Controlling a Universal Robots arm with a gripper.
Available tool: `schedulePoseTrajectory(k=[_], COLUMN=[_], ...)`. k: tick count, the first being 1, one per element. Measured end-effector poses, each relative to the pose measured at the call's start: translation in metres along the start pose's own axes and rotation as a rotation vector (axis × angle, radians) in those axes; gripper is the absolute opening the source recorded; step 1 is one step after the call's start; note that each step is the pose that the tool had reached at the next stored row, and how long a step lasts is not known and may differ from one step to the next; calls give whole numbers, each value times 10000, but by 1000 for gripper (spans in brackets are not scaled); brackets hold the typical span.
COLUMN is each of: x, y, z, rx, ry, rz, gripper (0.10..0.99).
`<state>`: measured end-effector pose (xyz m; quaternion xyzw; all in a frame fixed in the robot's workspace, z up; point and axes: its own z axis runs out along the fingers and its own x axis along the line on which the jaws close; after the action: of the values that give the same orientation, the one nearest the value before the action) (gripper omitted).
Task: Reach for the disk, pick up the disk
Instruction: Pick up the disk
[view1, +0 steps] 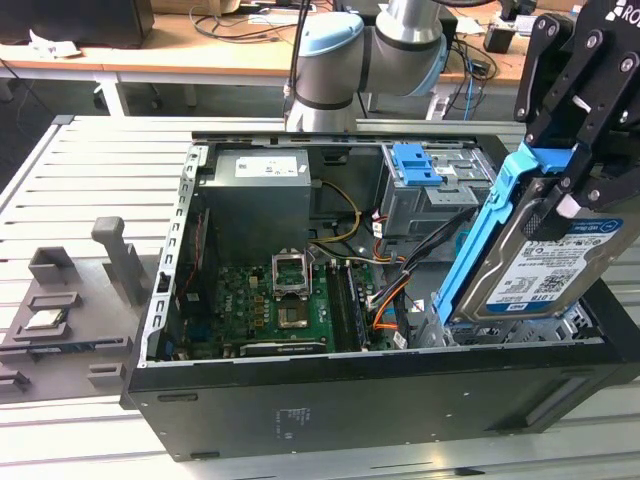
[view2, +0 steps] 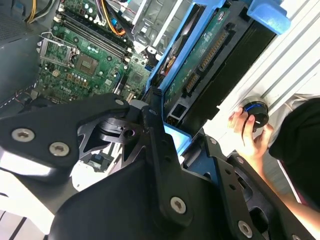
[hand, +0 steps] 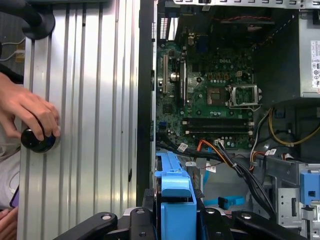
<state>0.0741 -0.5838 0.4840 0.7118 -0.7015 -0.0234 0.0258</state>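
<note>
The disk (view1: 552, 262) is a silver hard drive with a blue-and-white label and a blue side bracket (view1: 488, 232). It hangs tilted above the open computer case (view1: 330, 405) at the exterior view's right. My black gripper (view1: 563, 168) is shut on its upper end, with the jaws clamped on the blue bracket. In the first wrist view the bracket (hand: 175, 192) sits between the gripper's (hand: 175, 216) black fingers. The second wrist view shows the disk's green circuit-board underside (view2: 200, 55) just past the gripper (view2: 167, 134).
Inside the case lie the motherboard (view1: 275, 300), cables (view1: 385, 290), a grey power supply (view1: 258, 195) and a drive cage with a blue latch piece (view1: 415, 163). A grey fixture (view1: 60, 320) stands at the exterior view's left. A person's hand (hand: 31, 112) rests on a black knob (hand: 35, 141) on the slatted table.
</note>
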Motion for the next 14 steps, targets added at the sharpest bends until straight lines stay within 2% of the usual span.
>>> schedulePoseTrajectory(k=[10, 14], x=[-1, -19], y=[-88, -146], z=[50, 73], rx=[0, 0], ry=[1, 1], rz=[0, 1], gripper=[369, 369])
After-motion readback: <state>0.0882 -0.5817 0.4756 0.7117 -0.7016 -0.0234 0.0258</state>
